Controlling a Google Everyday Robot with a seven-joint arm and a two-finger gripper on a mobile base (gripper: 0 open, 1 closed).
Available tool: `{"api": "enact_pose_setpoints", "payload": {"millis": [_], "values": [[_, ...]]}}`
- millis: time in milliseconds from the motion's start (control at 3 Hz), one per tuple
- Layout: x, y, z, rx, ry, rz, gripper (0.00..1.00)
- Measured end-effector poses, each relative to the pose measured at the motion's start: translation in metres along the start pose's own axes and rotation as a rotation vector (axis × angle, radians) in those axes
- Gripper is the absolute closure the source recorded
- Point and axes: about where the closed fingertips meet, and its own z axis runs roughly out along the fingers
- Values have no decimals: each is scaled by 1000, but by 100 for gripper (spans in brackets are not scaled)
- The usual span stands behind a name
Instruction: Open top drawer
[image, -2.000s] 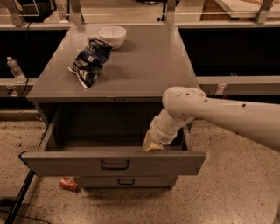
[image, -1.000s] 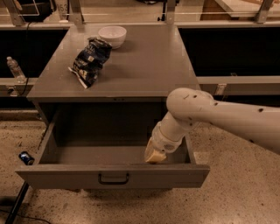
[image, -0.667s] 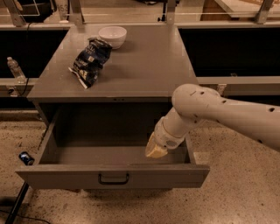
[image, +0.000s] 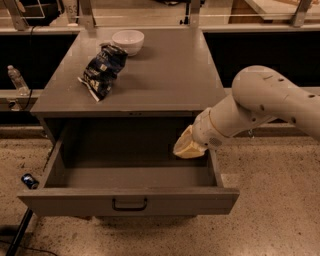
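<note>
The top drawer (image: 75, 200) of the grey cabinet stands pulled far out, its plain grey inside in view and a small dark bar handle (image: 129, 204) at the centre of its front panel. My gripper (image: 188, 146) is at the end of the white arm, above the drawer's front right part, apart from the handle. It is covered by a cream sleeve. The lower drawers are hidden under the open one.
On the cabinet top (image: 160, 75) lie a dark blue chip bag (image: 102, 70) and a white bowl (image: 128, 41). A water bottle (image: 16, 79) stands on a ledge at the left. A small dark object (image: 29, 180) lies on the floor by the drawer's left side.
The drawer has come further out since the earliest frame. My arm has since lifted up and to the right, away from the drawer's front right part.
</note>
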Motion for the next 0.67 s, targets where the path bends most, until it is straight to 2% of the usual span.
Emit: {"api": "enact_pose_setpoints", "payload": {"millis": [333, 667], "values": [[-19, -5, -50, 82, -89, 19, 100], [-21, -5, -52, 83, -99, 24, 82]]}}
